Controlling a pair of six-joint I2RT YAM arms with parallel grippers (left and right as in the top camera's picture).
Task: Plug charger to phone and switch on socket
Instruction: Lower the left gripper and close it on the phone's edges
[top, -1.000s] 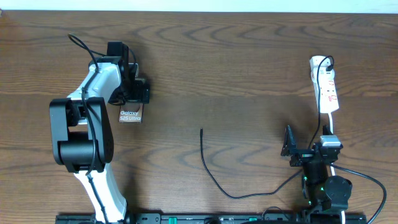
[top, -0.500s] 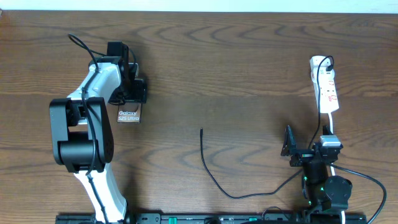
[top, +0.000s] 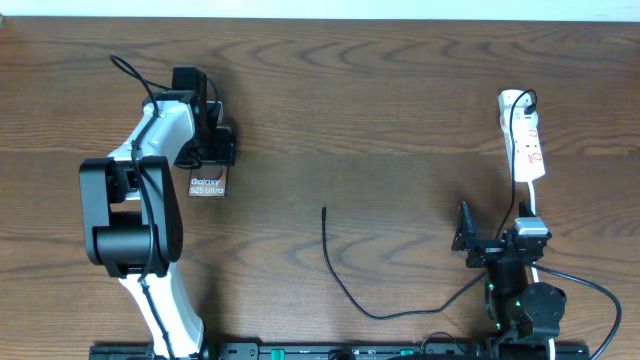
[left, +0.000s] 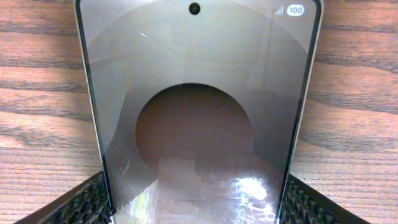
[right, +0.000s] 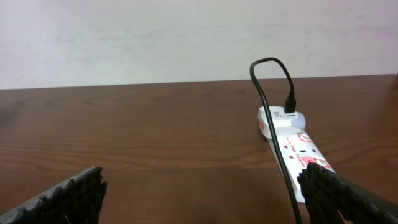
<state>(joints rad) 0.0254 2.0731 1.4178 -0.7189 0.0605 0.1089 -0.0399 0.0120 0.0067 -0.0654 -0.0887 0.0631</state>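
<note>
The left end effector is clamped on the phone. In the left wrist view its 2 ribbed pads press against the handset's long edges, and only their upper corners show at the bottom of the frame. The screen shows a brown oval and a "100" badge near the camera hole, and the lower end is cut off. From overhead, the end effector hides most of the phone, leaving only the strip with the "Galaxy S25 Ultra" lettering. The phone lies flat on the wooden counter.

The right end effector is spread wide with nothing between its fingers, which sit at the frame's 2 lower corners. Ahead of it and to its right lies the white power strip, with a black plug at its far end. Its near end is hidden behind the right finger.

The charger cable curves across the counter between the 2 arms. Its connector tip is well apart from both end effectors.
</note>
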